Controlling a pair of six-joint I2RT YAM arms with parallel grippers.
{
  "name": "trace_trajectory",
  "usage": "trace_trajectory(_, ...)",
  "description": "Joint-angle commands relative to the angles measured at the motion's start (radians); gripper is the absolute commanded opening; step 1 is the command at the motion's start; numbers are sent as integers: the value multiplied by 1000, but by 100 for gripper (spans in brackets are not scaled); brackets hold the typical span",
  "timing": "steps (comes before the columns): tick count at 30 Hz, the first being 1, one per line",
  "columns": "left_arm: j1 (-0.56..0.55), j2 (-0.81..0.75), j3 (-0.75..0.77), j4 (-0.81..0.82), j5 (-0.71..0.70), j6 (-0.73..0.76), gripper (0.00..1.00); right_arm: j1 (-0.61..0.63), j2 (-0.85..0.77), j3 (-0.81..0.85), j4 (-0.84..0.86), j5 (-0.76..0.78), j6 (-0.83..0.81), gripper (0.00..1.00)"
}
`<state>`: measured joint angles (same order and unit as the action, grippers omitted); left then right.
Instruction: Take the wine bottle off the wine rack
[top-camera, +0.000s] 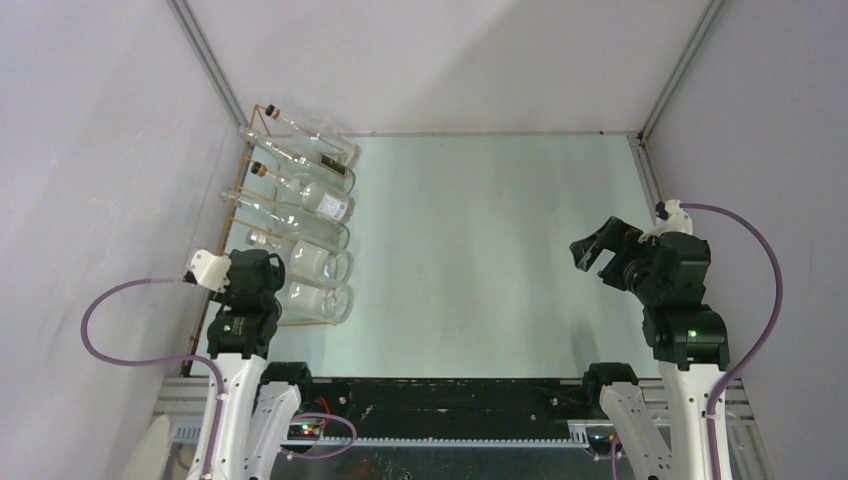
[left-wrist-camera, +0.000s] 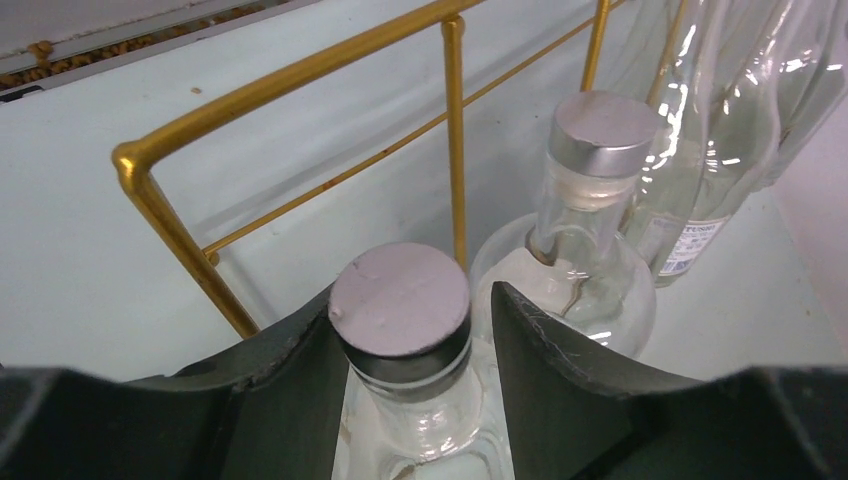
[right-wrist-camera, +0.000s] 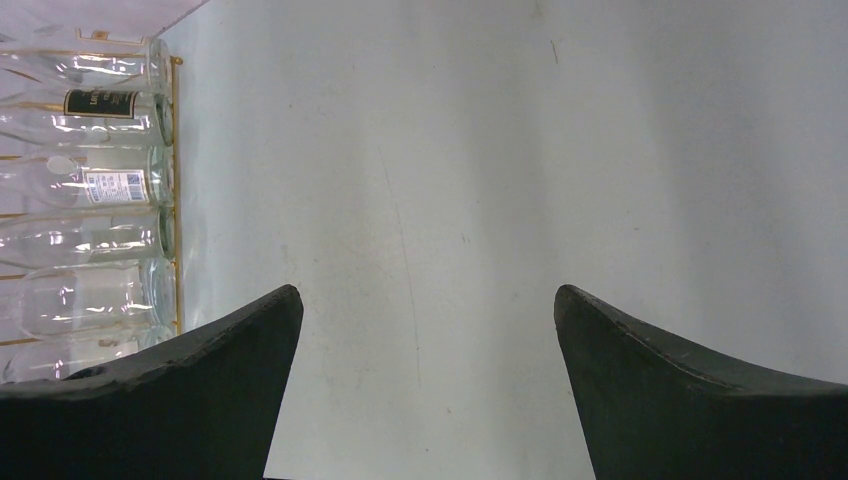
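Observation:
The wine rack is a thin gold wire frame at the table's left side, holding several clear glass bottles lying side by side. The nearest wine bottle points its grey-capped neck toward my left arm. My left gripper straddles that neck just under the cap. Its left finger touches the cap, while a thin gap shows at the right finger. My right gripper hovers open and empty over bare table at the right.
The other bottles fill the rack behind the nearest one; the neighbouring one's silver cap is close to my left gripper's right finger. Grey walls close in on both sides. The rack's bottle bases show at the left in the right wrist view.

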<state>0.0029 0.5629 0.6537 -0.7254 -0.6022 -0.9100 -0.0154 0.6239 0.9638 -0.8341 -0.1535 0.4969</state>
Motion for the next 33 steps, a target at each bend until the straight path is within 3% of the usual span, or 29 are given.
trace_trajectory(1, 27, 6, -17, 51, -43, -20, 58, -3, 6, 1, 42, 2, -16, 100)
trace_trajectory(18, 43, 21, -48, 85, -60, 1, 38, -4, 18, 1, 44, 8, -21, 100)
trace_trajectory(27, 46, 14, -40, 84, -63, 16, 17, -3, 23, 1, 43, 11, -24, 100)
trace_trajectory(30, 46, 4, -47, 92, -61, 27, 4, -4, 24, 1, 43, 11, -24, 100)
trace_trajectory(33, 46, -26, -68, 110, -48, 36, 0, -3, 23, 1, 43, 11, -25, 100)
